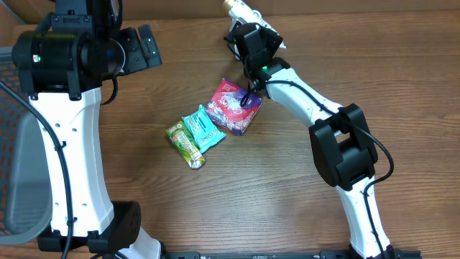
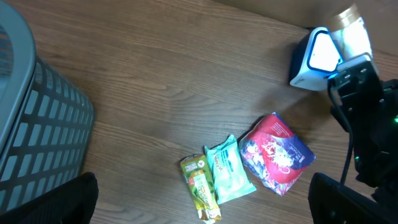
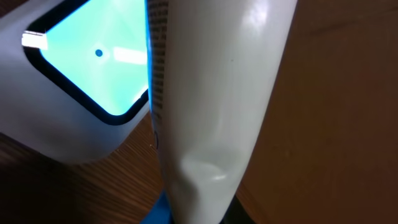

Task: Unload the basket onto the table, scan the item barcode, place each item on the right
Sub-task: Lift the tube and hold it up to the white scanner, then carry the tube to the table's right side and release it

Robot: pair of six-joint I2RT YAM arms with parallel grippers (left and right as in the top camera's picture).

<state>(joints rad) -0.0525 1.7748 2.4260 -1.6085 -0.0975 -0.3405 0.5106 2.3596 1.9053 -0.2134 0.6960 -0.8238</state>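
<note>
Right gripper [image 1: 243, 21]: clamped tight on a glossy white plastic tube [image 3: 211, 93]
Tube: at the far table edge, just in front of the white barcode scanner [image 3: 62, 130], whose cyan window is lit
Left gripper [image 1: 149, 44]: fingers spread wide, holding nothing, above the wooden table [image 1: 287, 201]
Mid-table: pink foil packet [image 1: 233, 108], teal packet [image 1: 203, 129] and green packet [image 1: 185, 144], side by side

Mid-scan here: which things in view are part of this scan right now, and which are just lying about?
In the job:
- white tube, held up close to the scanner window
- barcode scanner, window lit

Lying about (untouched, possibly later items):
- pink packet
- teal packet
- green packet
- grey basket at the table's edge
</note>
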